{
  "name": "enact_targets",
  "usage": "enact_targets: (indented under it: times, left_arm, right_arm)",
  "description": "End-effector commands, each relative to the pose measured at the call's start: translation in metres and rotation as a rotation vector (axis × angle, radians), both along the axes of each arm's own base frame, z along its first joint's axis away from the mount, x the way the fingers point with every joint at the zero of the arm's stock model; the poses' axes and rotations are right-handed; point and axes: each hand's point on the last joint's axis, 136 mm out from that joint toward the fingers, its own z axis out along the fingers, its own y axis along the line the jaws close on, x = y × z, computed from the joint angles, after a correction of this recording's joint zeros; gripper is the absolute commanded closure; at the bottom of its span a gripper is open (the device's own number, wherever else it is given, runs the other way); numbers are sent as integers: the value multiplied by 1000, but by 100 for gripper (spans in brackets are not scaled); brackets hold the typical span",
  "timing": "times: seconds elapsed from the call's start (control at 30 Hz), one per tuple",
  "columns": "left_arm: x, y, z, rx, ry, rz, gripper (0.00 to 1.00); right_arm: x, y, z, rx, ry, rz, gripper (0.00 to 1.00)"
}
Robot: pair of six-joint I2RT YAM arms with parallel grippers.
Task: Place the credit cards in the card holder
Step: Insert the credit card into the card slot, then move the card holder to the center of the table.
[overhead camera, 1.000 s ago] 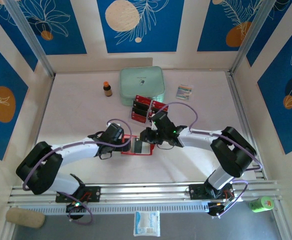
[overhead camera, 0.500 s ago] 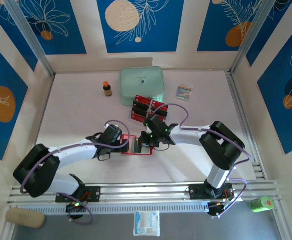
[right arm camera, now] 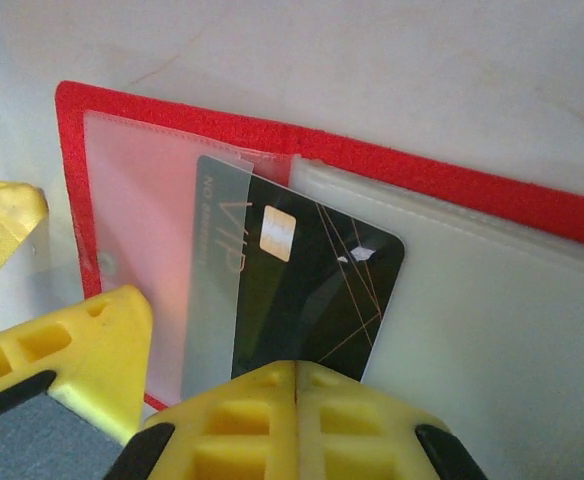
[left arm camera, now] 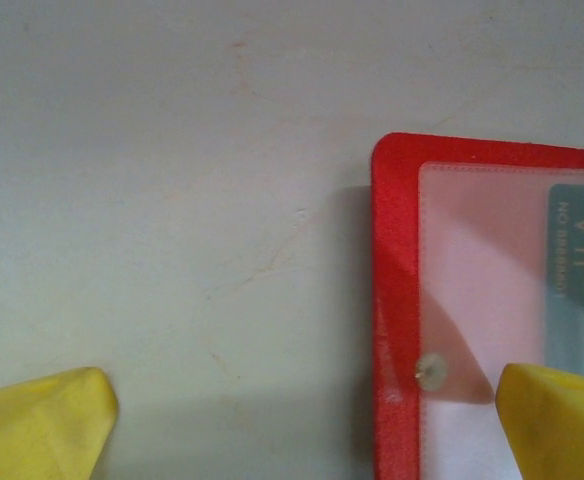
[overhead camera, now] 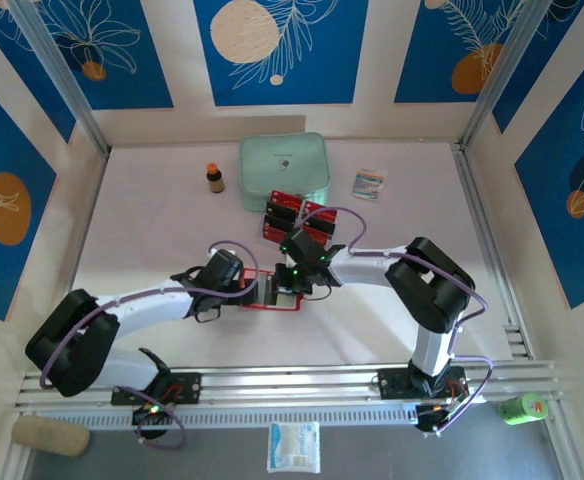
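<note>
1. The left gripper (left arm camera: pixel 297 430) stood wide open. One yellow finger (left arm camera: pixel 557 420) rested on the card holder's corner by the pale snap, and the other lay on the bare table.
2. The card holder (left arm camera: pixel 392 300) lay open and flat between the two arms.
3. The right gripper (right arm camera: pixel 294 378) was clamped on a black credit card (right arm camera: pixel 312 290), which sat tilted with its left part under the clear pocket film.
4. The other credit cards (overhead camera: pixel 290 218) waited beside the mint-green case (overhead camera: pixel 282 165).
5. Risk: because the card was skewed, its corner could have jammed on the pocket seam. A harder push might have slid the holder from under the finger or buckled the film.
6. The card read "VIP". A smaller line began "NO", and the rest was too small to read.
</note>
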Motion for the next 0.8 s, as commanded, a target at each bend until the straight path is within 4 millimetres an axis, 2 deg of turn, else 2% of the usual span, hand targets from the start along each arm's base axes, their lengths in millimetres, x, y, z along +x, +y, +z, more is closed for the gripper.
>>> enact_targets:
  times: [0.0,0.2,0.3,0.37,0.57,0.77]
  left_arm:
    - [-16,20,-18,63,74,10,0]
    - [-16,19,-16,58,71,11,0]
    - [-14,18,-13,50,66,10,0]
    - [-13,16,-10,44,60,9,0]
    - [-10,14,-5,32,50,5,0]
    - [-8,10,0,15,43,2,0]
  right_arm:
    - [-6,5,-8,-29,27,34,100]
    - [-6,18,-8,-23,38,63,100]
    - [-5,18,2,-15,19,69,100]
    - [-4,14,16,4,-11,65,99]
    - [-7,-9,50,2,-80,37,93]
    - [-10,-45,51,-109,-85,-32,83]
